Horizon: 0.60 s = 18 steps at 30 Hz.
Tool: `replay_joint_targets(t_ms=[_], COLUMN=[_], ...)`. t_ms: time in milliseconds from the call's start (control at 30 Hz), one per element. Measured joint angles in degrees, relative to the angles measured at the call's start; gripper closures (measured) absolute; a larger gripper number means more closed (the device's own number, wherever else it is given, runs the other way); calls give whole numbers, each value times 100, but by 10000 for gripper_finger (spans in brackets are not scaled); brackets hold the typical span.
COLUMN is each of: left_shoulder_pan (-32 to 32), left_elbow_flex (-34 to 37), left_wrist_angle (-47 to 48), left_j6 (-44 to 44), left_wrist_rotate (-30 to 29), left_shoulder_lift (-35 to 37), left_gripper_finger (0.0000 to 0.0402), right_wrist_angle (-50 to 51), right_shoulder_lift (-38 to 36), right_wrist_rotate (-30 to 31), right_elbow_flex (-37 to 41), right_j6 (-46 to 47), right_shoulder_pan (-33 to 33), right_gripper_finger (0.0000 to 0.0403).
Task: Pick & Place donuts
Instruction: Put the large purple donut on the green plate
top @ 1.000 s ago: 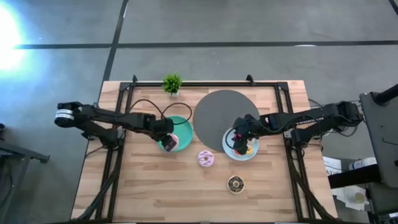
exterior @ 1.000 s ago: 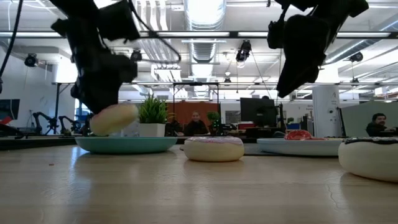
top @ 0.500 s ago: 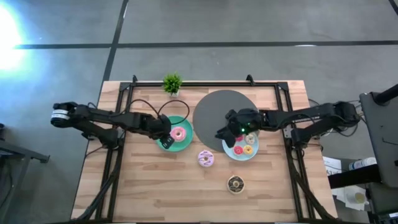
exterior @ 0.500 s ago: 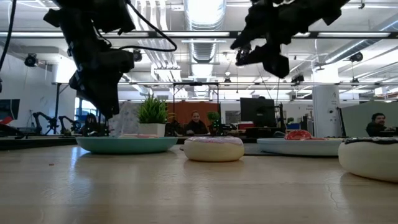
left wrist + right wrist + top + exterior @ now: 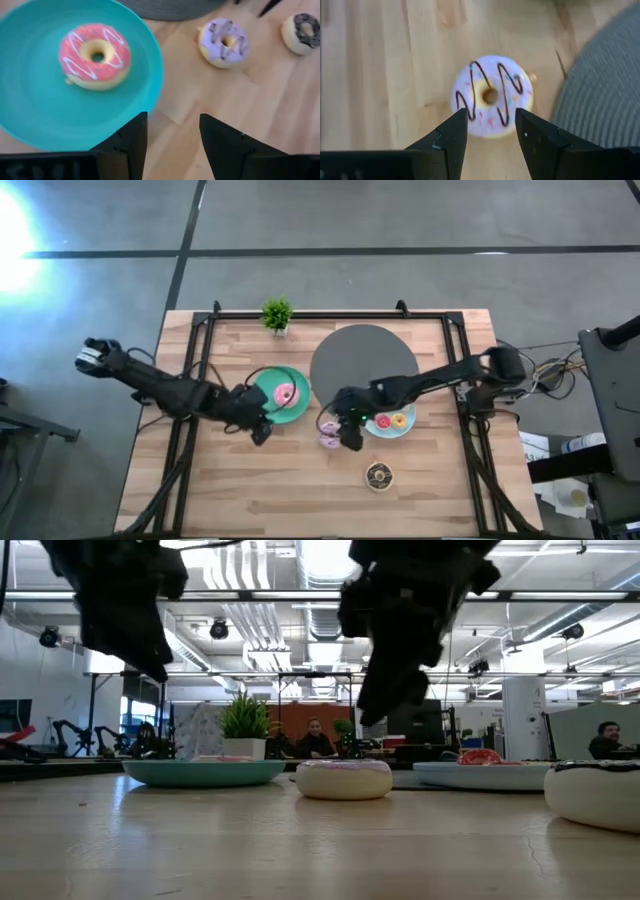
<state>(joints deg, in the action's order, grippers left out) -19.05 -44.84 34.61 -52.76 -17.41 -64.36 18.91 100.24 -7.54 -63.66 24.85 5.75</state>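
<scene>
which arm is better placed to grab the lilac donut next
Right. Its open end effector hangs directly over the lilac donut, fingers still well above it. The left end effector, also open, sits by the teal plate holding the pink donut, farther from it.

The wooden table (image 5: 240,490) had a teal plate (image 5: 268,408), blue plate (image 5: 385,427), grey disc (image 5: 362,357), little plant (image 5: 277,313), and two loose donuts: lilac (image 5: 326,434), chocolate (image 5: 378,475).

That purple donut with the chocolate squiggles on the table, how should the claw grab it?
Probably from straight above, fingers closing across the ring's outer rim on opposite sides. The lilac donut lies flat on the bare wooden table, hole up, with free space around it. The right gripper hangs open over it, so it would mainly need to descend. The left gripper is open beside the teal plate.
</scene>
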Motion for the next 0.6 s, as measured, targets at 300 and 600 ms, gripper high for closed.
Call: replay_joint_targets(t_ms=[300,600], left_shoulder_pan=[-1069,-1692], left_elbow_flex=[4,9], left_wrist_angle=[223,623], left_j6=[-1341,-2138], left_wrist_rotate=[-763,-1125], left_shoulder_lift=[4,4], left_gripper_finger=[248,248], right_wrist_angle=[862,1172], right_shoulder_lift=[1014,1723], right_wrist_rotate=[464,196], right_elbow_flex=[-1028,-1650], right_j6=[-957,-1168], right_shoulder_pan=[3,7], right_gripper_finger=[245,251])
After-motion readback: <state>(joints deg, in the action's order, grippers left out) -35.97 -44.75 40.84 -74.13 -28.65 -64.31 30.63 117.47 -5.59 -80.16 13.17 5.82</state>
